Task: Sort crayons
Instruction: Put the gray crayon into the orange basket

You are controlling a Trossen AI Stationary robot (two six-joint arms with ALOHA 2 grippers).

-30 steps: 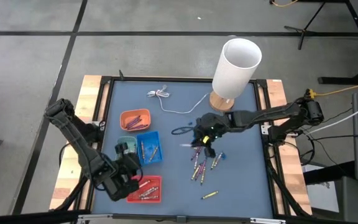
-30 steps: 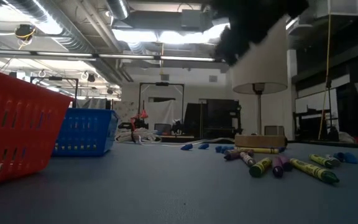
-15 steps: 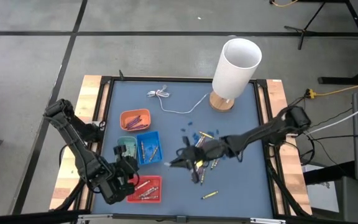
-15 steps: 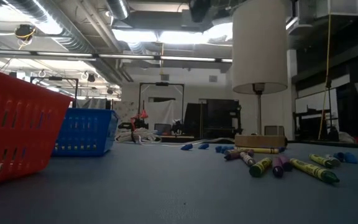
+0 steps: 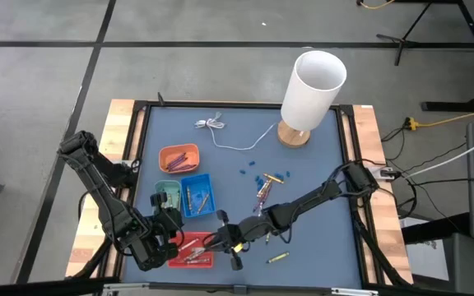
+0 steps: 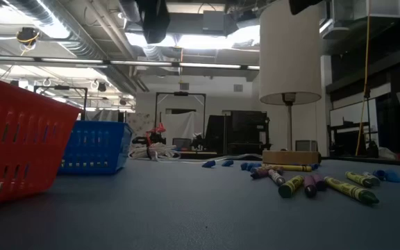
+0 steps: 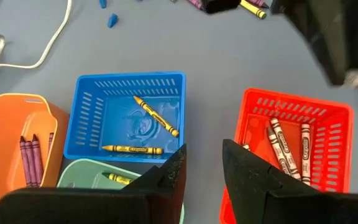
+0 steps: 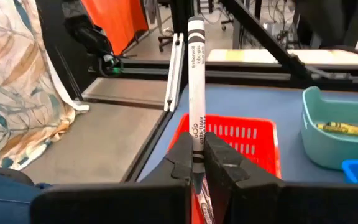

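My right gripper [image 5: 223,241] is shut on a white crayon [image 8: 196,93] beside the red tray [image 5: 194,251], which holds several whitish crayons [image 7: 281,144]. My left gripper [image 7: 204,169] is open and empty above the trays at the table's near left [image 5: 164,228]. Loose crayons [image 5: 264,196] lie on the mat at mid table, and one yellow crayon [image 5: 276,257] lies near the front edge. The blue tray [image 7: 129,118] holds yellow crayons, the orange tray [image 7: 17,137] holds purple ones, and the teal tray [image 8: 337,134] holds a yellow one. My right gripper pinches the white crayon's lower part [image 8: 196,144] between its two fingers. The crayon stands out past the fingertips along the fingers, its free end [image 8: 196,25] farthest from the gripper. It is lifted clear of the table, over the red tray's side [image 8: 229,140].
A white lamp [image 5: 311,86] on a wooden base stands at the back right, with a thin white cable [image 5: 220,131] on the mat. Small blue bits [image 5: 262,176] lie behind the crayon pile. In the low view the crayons [image 6: 311,184] lie at the right.
My right gripper has gone from the crayon pile at mid table toward the table's left and near edges, to the red tray, carrying the white crayon clear of the mat. The loose crayons it covered now show.
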